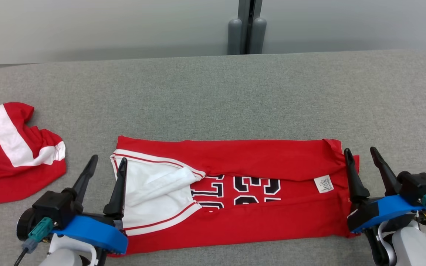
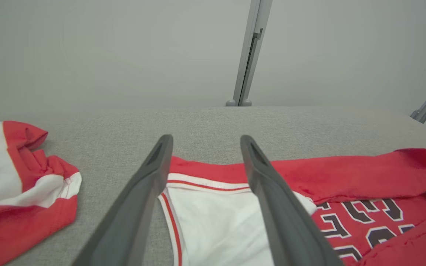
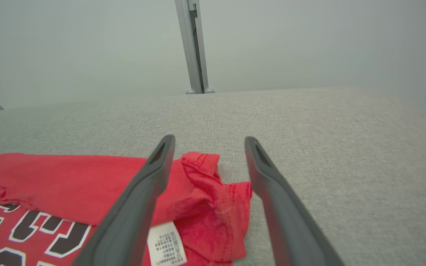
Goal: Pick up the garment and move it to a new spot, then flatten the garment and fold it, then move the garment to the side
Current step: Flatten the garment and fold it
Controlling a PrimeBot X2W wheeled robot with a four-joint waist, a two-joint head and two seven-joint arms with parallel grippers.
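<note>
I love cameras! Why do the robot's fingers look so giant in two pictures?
Left wrist view: the left gripper's fingers sit close to a wide lens, so they loom large and soft-edged. Right wrist view: same for the right gripper's fingers. Head view: even light, the jersey sharp, no glare.

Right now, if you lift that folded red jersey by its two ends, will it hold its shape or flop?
Probably floppy and light: the red jersey is thin cloth, crumpled at the corner by the right gripper, so its middle would likely sag. The folded-over flaps lie loose and may fall open.
</note>
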